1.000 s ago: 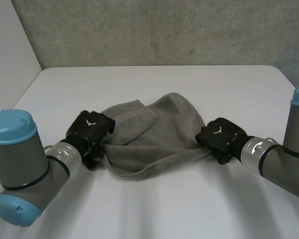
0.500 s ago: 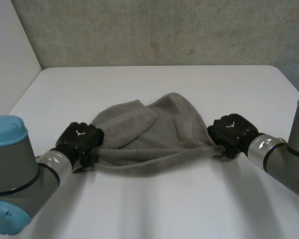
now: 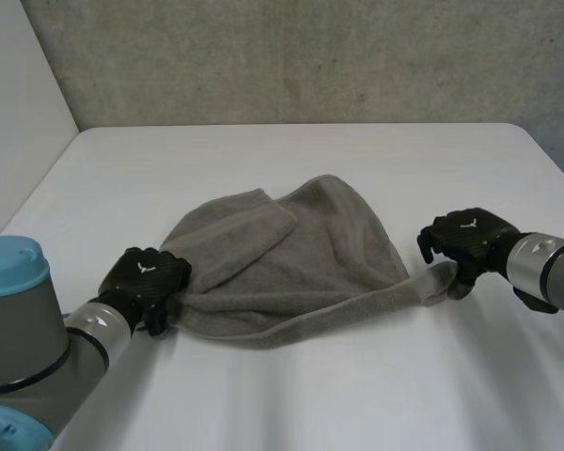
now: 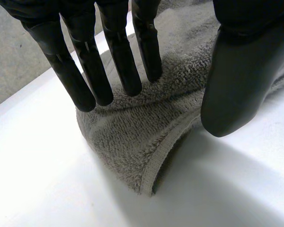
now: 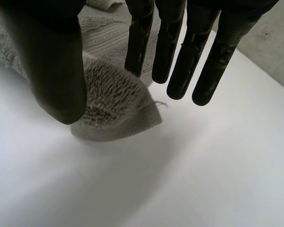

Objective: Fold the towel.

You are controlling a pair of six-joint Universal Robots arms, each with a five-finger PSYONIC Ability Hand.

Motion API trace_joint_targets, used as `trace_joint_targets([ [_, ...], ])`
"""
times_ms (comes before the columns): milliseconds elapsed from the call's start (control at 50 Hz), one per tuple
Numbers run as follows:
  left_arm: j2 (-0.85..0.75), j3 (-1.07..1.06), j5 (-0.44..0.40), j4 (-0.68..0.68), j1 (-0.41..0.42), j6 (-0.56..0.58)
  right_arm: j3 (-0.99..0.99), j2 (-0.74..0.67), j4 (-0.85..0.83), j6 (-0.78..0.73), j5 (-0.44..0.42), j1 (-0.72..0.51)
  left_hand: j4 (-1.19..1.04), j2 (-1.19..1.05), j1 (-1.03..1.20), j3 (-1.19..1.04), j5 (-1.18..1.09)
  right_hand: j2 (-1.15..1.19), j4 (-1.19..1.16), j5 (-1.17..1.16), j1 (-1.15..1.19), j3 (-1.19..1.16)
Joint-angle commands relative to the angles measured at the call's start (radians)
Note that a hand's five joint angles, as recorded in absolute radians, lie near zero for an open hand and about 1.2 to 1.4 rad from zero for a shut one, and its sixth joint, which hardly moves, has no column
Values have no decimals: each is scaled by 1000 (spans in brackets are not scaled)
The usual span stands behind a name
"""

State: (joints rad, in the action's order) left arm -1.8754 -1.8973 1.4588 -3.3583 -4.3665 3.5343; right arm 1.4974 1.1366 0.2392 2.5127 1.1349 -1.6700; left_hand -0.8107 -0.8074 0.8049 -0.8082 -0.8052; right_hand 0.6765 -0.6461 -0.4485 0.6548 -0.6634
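Grey towel (image 3: 310, 244) bunched on white table (image 3: 291, 160), inner layers hidden. Left hand open at left corner, right hand open at right corner, thumbs apart from straight fingers.

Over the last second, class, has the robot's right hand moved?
Yes. The right hand has moved outward toward the white table's right edge, drawing the grey terry towel's corner with it.

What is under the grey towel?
The white table lies under the towel. Beneath the corner at the open left hand, bare table shows. The bunched middle covers whatever lies below it.
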Motion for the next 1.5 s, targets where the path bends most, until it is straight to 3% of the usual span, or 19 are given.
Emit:
trace_joint_targets([
  [20, 53, -55, -6, 2, 2, -2, -11, -49, -5, 0, -3, -8, 198, 194, -192, 195, 367, -95, 65, 42, -74, 82],
  [260, 61, -95, -6, -16, -41, -2, -16, -51, -11, 49, -33, -10, 213, 209, -207, 210, 382, -81, 50, 27, -59, 68],
  [340, 22, -91, -5, -53, -64, -2, -13, -54, -11, 57, -43, -10, 198, 195, -192, 195, 367, 57, -87, -110, 79, -70],
  [700, -90, -11, -3, -118, -71, 0, 3, -55, -40, 58, -43, -8, 116, 112, -110, 113, 285, 192, -223, -246, 214, -205],
  [800, -110, 9, -3, -119, -70, 17, 6, -55, -55, 60, -43, -8, 1, -2, 5, -1, 170, 322, -352, -375, 343, -335],
  [860, -120, 14, -3, -122, -68, 48, 6, -57, -57, 60, -41, -10, -119, -122, 125, -122, 50, 489, -519, -542, 511, -502],
  [900, -125, 18, -3, -124, -68, 81, 1, -72, -55, 61, -41, -10, -294, -298, 300, -297, -125, 719, -749, -772, 740, -732],
  [960, -123, 23, -3, -124, -70, 90, -6, -83, -54, 66, -40, -10, -439, -442, 445, -442, -270, 720, -750, -773, 741, -733],
  [980, -117, 32, 0, -124, -71, 97, -12, -87, -51, 71, -38, -10, -584, -587, 590, -587, -415, 720, -750, -773, 741, -733],
  [1080, -94, 72, 8, -122, -70, 95, -25, -75, -49, 84, -40, -11, -586, -589, 591, -588, -417, 720, -750, -773, 741, -733],
  [1120, -65, 86, 9, -115, -73, 92, -26, -54, -49, 94, -44, -11, -586, -589, 591, -588, -417, 720, -750, -773, 741, -733],
  [1280, 223, 197, 0, -113, -105, 77, -84, 305, -84, 233, -78, -2, -586, -589, 591, -588, -417, 720, -750, -773, 741, -733],
  [1500, 378, 351, -8, -73, -94, 6, -233, 517, -31, 264, -66, 13, -586, -589, 591, -588, -417, 720, -750, -773, 741, -733],
])
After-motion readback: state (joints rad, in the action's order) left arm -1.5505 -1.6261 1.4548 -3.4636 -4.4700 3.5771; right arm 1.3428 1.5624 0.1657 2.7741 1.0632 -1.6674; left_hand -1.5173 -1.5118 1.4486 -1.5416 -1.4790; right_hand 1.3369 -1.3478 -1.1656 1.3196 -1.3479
